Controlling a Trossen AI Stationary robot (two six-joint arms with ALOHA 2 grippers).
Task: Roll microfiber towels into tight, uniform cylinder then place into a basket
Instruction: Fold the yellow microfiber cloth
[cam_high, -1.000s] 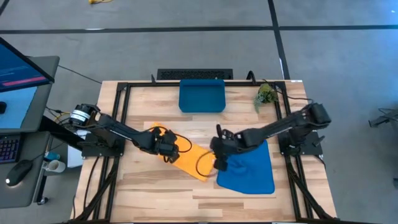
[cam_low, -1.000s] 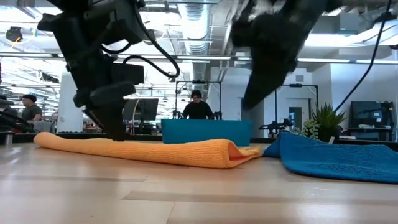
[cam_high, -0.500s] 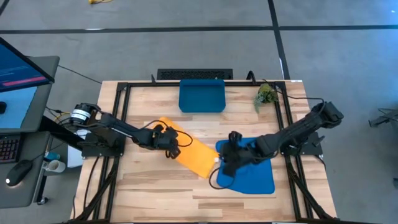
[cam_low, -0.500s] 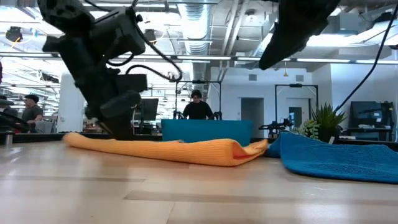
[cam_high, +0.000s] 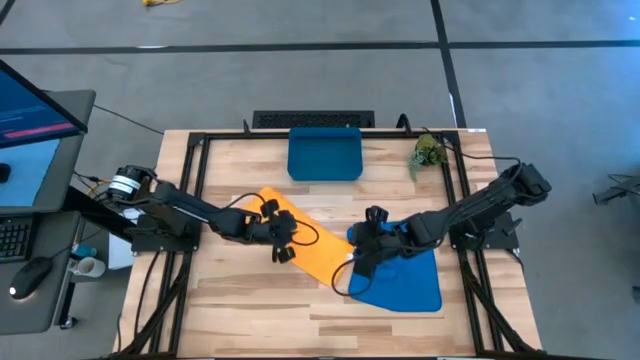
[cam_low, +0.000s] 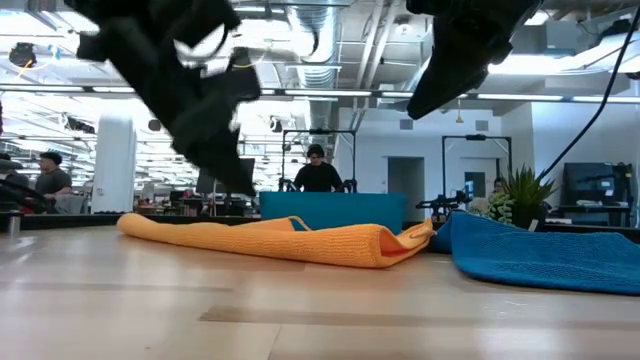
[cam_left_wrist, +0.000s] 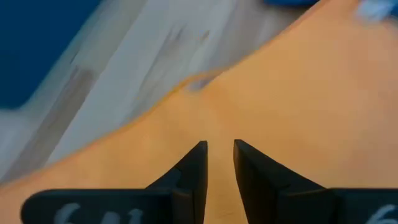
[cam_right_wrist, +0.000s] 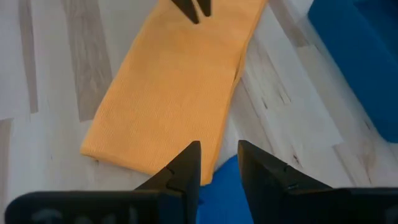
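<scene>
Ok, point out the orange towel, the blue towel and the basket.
orange towel (cam_high: 312, 245), high view, bare middle of the folded strip.
blue towel (cam_high: 410, 278), high view, flat centre of the cloth.
basket (cam_high: 324, 154), high view, empty floor of the dark-blue tray.

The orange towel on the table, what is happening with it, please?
Two robot arms work over a wooden table. The orange towel lies folded into a flat strip, not rolled yet. The left tool is over it, its two fingers close together with a narrow gap and nothing between them. The right tool is at the place where the strip's end meets the blue towel, open, holding nothing. The basket waits at the far edge of the table, with no towel in it.
</scene>
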